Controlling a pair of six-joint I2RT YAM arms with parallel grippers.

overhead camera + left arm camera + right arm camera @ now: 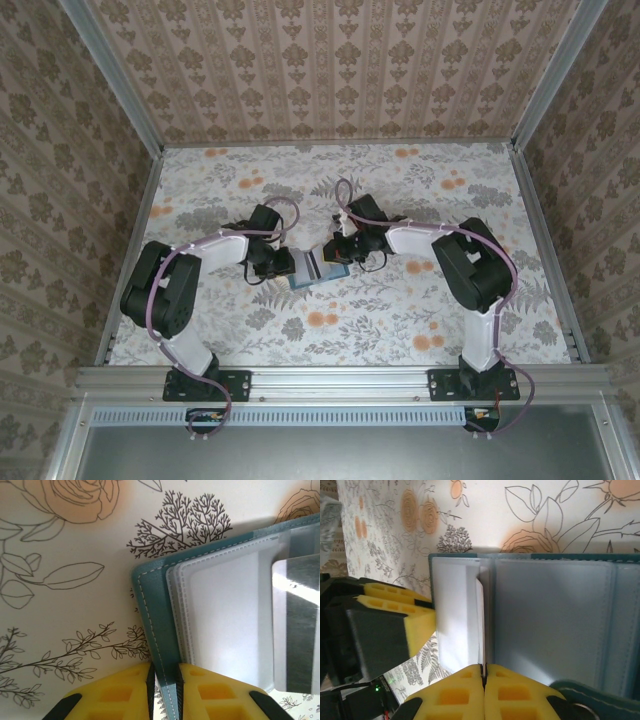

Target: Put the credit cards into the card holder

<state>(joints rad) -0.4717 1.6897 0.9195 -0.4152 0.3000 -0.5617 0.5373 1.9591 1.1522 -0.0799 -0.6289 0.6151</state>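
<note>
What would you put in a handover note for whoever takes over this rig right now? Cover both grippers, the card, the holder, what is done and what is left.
Left gripper: shut on the teal cover edge of the card holder, which lies open on the table.
Right gripper: shut on one card, held at the clear pockets.
Done: holder open, card at the holder.
Left: slide the card into a pocket and release. Whether it has begun to enter is unclear.
</note>
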